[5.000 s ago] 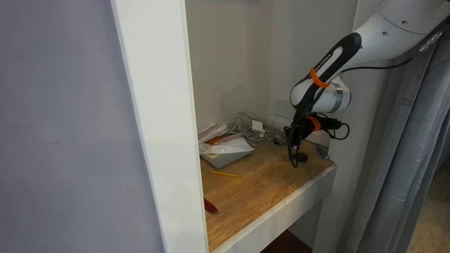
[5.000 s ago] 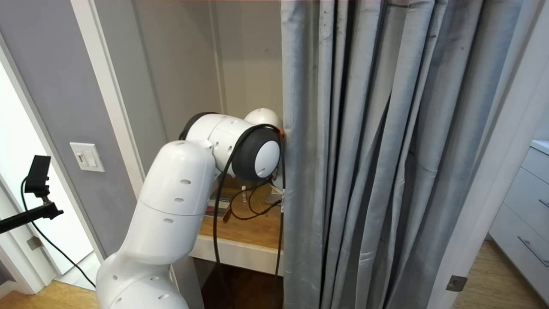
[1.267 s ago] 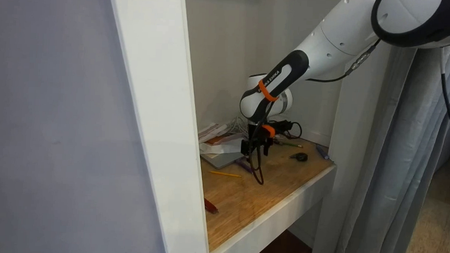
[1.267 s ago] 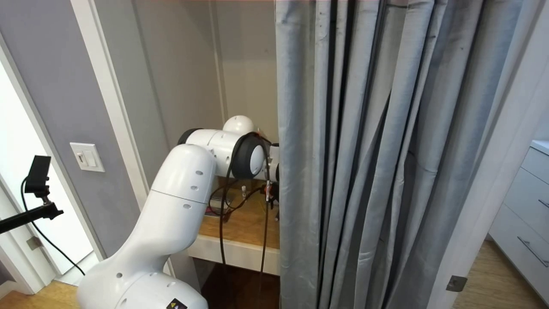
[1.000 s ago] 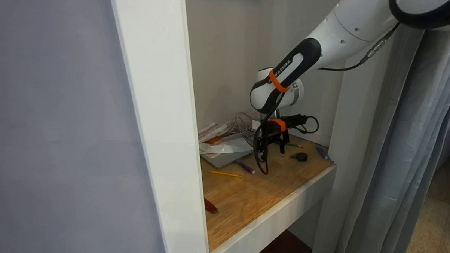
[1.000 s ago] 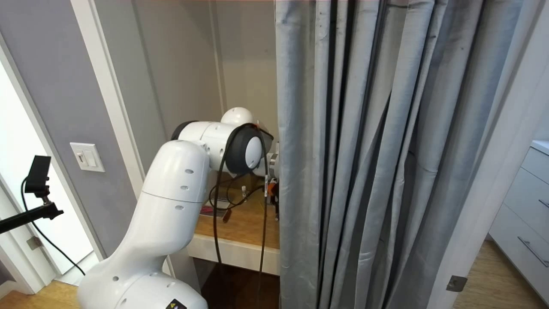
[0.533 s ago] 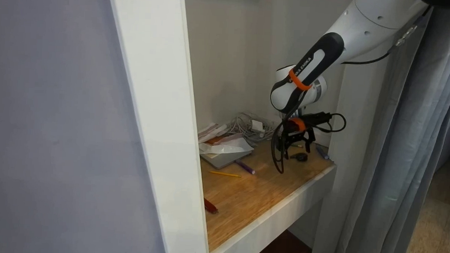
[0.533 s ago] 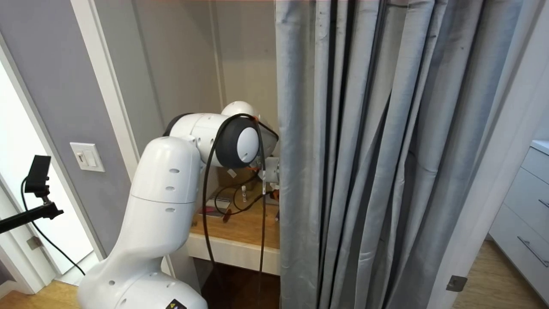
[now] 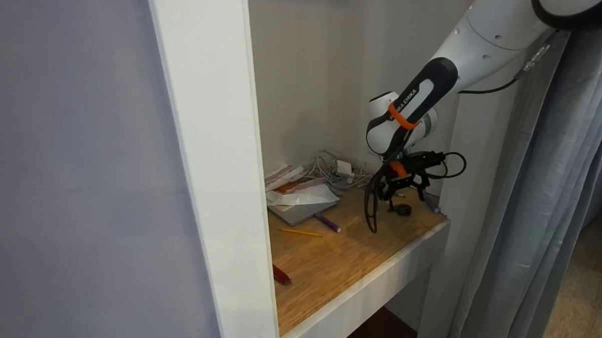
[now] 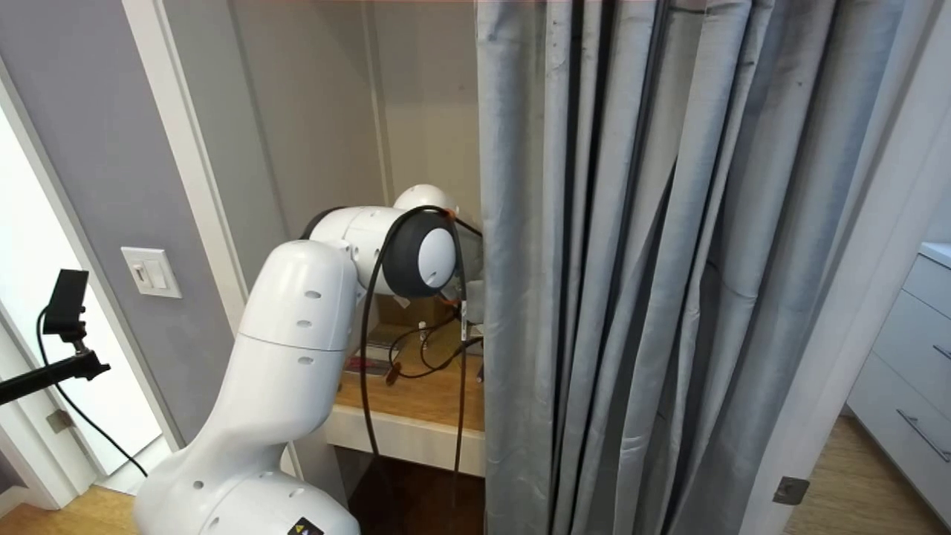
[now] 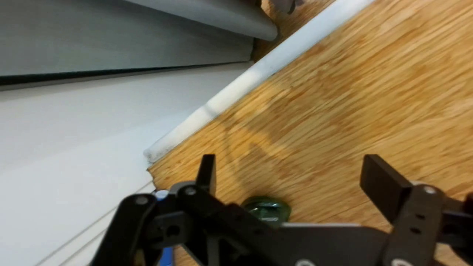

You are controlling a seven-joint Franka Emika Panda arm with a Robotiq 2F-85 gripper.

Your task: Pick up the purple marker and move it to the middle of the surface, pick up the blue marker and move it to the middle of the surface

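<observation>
The purple marker [image 9: 327, 223] lies on the wooden surface [image 9: 343, 260], its far end against a grey flat item. At the far right end of the board, close to the wall, rests the blue marker [image 9: 432, 204]; in the wrist view part of its blue barrel [image 11: 166, 256] shows beneath the left finger linkage. My gripper [image 9: 406, 198] hangs above that right end, away from the purple marker and slightly left of the blue one. Seen from the wrist, the gripper [image 11: 290, 173] has its fingers wide apart, with a dark green rounded object on the wood between them.
A dark green rounded object [image 11: 268, 210] sits under the gripper. White papers [image 9: 310, 193] and tangled cables [image 9: 326, 167] are piled at the back left. A yellow pencil [image 9: 301, 232] and a red object [image 9: 282, 276] lie nearer. A grey curtain [image 10: 594, 260] hangs beside the arm.
The purple marker, not visible by the grey item five seconds ago, now lies there. Over the last second my gripper has moved right, away from it, and then dipped slightly, staying open.
</observation>
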